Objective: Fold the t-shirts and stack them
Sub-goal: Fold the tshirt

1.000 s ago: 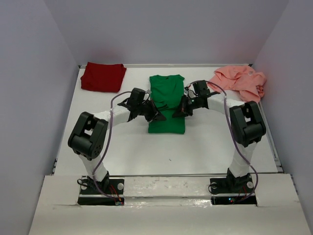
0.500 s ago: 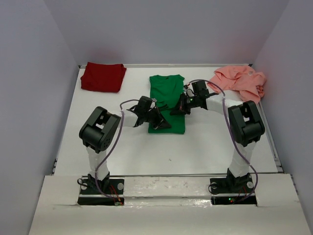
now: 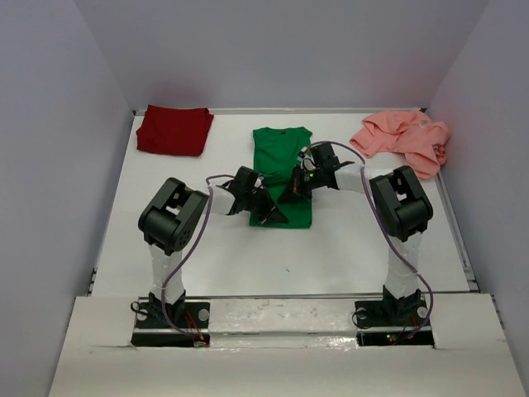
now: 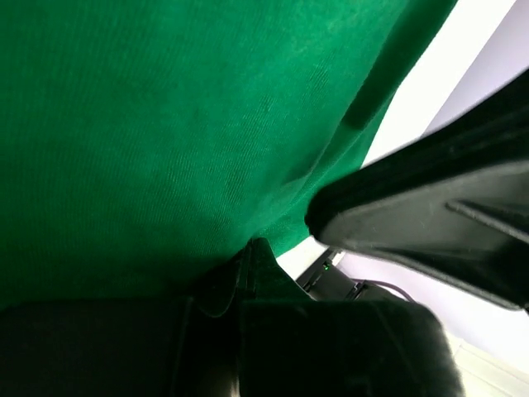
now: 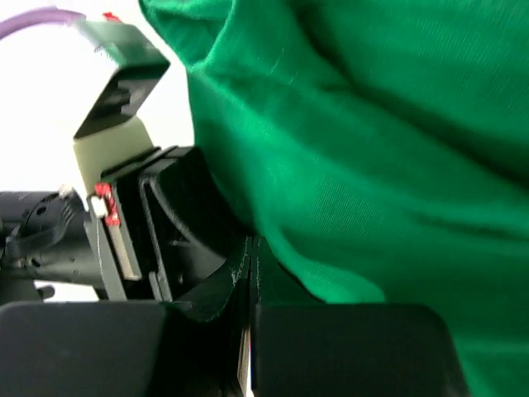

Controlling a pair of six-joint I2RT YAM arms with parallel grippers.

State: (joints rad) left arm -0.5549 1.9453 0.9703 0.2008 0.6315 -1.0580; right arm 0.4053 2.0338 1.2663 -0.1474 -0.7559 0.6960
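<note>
The bright green t-shirt [image 3: 281,153] lies as a long strip mid-table, collar toward the back. My left gripper [image 3: 271,211] sits over its lower left part and my right gripper [image 3: 291,192] over its lower right part, close together. In the left wrist view the left gripper [image 4: 252,248] is shut, with green cloth [image 4: 165,124] at its tips and raised across the view. The right gripper [image 5: 250,248] is likewise shut where a fold of the cloth [image 5: 372,165] meets its tips. The dark red t-shirt [image 3: 173,130] lies folded at the back left. The salmon pink t-shirt [image 3: 402,139] lies crumpled at the back right.
Lilac walls close in the white table [image 3: 347,240] on three sides, with a raised rim [image 3: 459,240] along the right. Each wrist view shows the other gripper's black body [image 4: 430,215] close by. Both arm bases [image 3: 169,314] stand at the near edge.
The left gripper has come down and the right gripper has shifted a little leftward over the green t-shirt's lower half, ending close together. The left arm's elbow has swung rightward. The other two shirts have not moved.
</note>
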